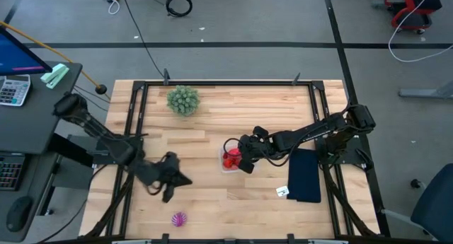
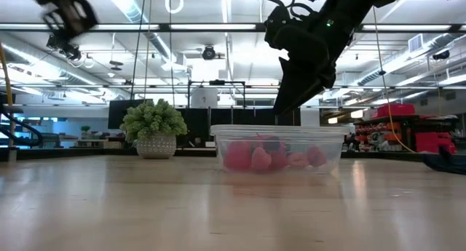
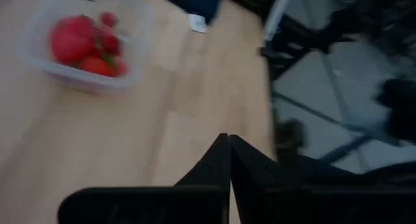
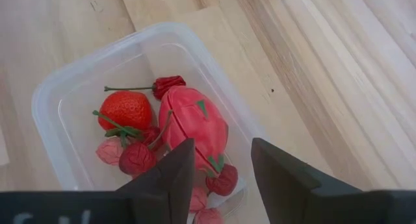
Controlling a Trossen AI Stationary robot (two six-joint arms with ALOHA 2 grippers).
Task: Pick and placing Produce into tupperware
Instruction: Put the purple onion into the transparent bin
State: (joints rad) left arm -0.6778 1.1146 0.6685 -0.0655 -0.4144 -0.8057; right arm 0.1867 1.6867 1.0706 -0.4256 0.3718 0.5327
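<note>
The clear tupperware tub (image 1: 228, 159) (image 4: 65, 94) (image 2: 277, 145) stands flat on the wooden table. Inside lie red and pink toy produce (image 4: 188, 123): a large red fruit, a strawberry (image 4: 125, 109), small dark red and pink pieces. My right gripper (image 4: 221, 152) (image 1: 244, 158) hovers open just above the tub's right side and touches nothing; in the low view it (image 2: 290, 98) hangs clear above the rim. A spiky purple toy (image 1: 180, 218) lies alone near the table's near edge. My left gripper (image 3: 229, 160) (image 1: 171, 179) is shut and empty, raised to the tub's left.
A bushy green plant in a pot (image 1: 183, 100) (image 2: 154, 129) stands near the far edge. A flat dark pad (image 1: 306, 175) lies right of the tub, a small white tag (image 1: 283, 192) beside it. Bare wood (image 1: 212, 201) stretches between the purple toy and the tub.
</note>
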